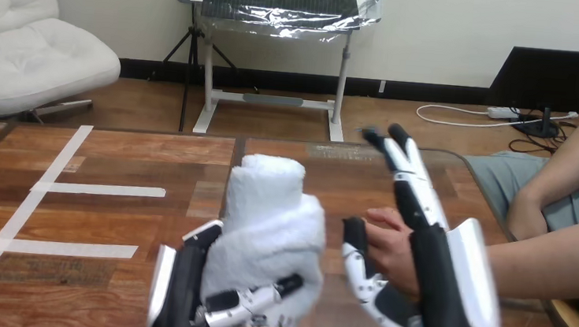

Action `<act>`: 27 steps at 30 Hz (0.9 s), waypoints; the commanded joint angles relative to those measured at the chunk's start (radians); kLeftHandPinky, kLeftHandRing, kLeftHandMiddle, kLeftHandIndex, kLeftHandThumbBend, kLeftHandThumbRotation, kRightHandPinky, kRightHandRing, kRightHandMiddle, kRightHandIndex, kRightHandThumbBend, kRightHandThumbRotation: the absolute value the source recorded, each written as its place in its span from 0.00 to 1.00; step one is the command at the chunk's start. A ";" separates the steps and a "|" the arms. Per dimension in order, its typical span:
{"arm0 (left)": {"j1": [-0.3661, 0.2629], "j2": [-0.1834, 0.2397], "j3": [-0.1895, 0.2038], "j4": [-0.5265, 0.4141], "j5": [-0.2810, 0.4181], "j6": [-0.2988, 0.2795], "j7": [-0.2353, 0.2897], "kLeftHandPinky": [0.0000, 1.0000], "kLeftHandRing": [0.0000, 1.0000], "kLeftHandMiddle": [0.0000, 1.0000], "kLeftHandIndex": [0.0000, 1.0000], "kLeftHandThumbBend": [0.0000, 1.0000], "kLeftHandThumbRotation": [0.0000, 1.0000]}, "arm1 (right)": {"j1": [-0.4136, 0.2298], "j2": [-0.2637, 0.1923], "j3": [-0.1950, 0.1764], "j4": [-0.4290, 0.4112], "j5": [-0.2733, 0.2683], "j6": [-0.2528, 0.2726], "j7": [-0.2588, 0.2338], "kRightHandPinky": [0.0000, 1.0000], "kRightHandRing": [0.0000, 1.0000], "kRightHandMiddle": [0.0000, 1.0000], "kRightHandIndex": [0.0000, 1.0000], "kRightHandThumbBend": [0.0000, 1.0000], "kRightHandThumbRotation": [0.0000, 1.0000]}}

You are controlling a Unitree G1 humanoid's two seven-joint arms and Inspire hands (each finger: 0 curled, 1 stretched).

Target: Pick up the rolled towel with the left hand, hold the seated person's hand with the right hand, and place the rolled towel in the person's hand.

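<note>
table (pixel 153 151): wooden, running across the lower view from the left edge to the person's side at the right.
tape strips (pixel 98 189): white, on the table's left part; one long diagonal strip with two short ones branching off to the right.
person's forearm (pixel 547 261): comes in from the right edge, over the table's right corner, pointing left.
right hand (pixel 449 288): raised at the lower right, its white-shelled back toward the camera. the fingers (pixel 412 174) are straight and point up and away, and the thumb (pixel 360 268) stands out to the left (nothing is clasped).
rolled towel (pixel 269 225): white, upright, lifted off the table at the lower centre, just left of the right hand's thumb.
left hand (pixel 180 296): at the bottom edge, wrapped round the towel's lower half; its thumb curls across the towel's front, gripping it.
person's near hand (pixel 390 243): sits in the gap between the right hand's thumb and its palm, partly covered by that hand; cannot tell whether the two touch. it is near the towel but apart from it.
person's far hand (pixel 525 220): past the table's right edge, well apart from both robot hands.
</note>
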 commanded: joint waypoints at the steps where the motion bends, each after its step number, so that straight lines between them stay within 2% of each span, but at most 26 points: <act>1: -0.021 -0.056 0.028 -0.287 -0.031 -0.149 -0.030 0.30 0.36 0.42 0.50 0.64 0.01 | -0.072 -0.082 -0.192 -0.232 -0.046 0.181 0.127 1.00 1.00 0.99 0.94 0.44 0.00; 5: -0.001 -0.072 0.027 -0.299 -0.029 -0.156 -0.043 0.30 0.36 0.42 0.49 0.64 0.01 | -0.081 -0.145 -0.252 -0.271 -0.107 0.245 0.202 0.97 0.99 0.98 0.92 0.54 0.00; 7: 0.006 -0.079 0.029 -0.303 -0.023 -0.158 -0.046 0.29 0.36 0.42 0.49 0.64 0.01 | -0.087 -0.167 -0.270 -0.279 -0.119 0.260 0.222 0.91 0.97 0.96 0.90 0.63 0.00; 8: 0.011 -0.082 0.030 -0.305 -0.016 -0.162 -0.046 0.29 0.36 0.42 0.49 0.64 0.01 | -0.092 -0.187 -0.287 -0.287 -0.131 0.280 0.248 0.91 0.97 0.96 0.90 0.63 0.00; 9: 0.015 -0.085 0.031 -0.306 -0.012 -0.164 -0.046 0.29 0.36 0.42 0.49 0.64 0.01 | -0.094 -0.199 -0.296 -0.294 -0.138 0.295 0.266 0.87 0.96 0.95 0.88 0.68 0.00; 12: 0.022 -0.091 0.036 -0.305 0.004 -0.174 -0.047 0.29 0.36 0.42 0.49 0.64 0.01 | -0.105 -0.235 -0.325 -0.316 -0.165 0.349 0.330 0.84 0.94 0.94 0.87 0.73 0.00; 20: 0.031 -0.103 0.043 -0.292 0.022 -0.208 -0.053 0.28 0.35 0.42 0.49 0.64 0.00 | -0.146 -0.318 -0.379 -0.336 -0.200 0.466 0.475 0.80 0.92 0.91 0.85 0.84 0.00; 27: 0.044 -0.114 0.048 -0.292 0.028 -0.215 -0.065 0.28 0.35 0.42 0.49 0.64 0.01 | -0.185 -0.400 -0.409 -0.305 -0.211 0.515 0.569 0.80 0.92 0.90 0.84 0.89 0.00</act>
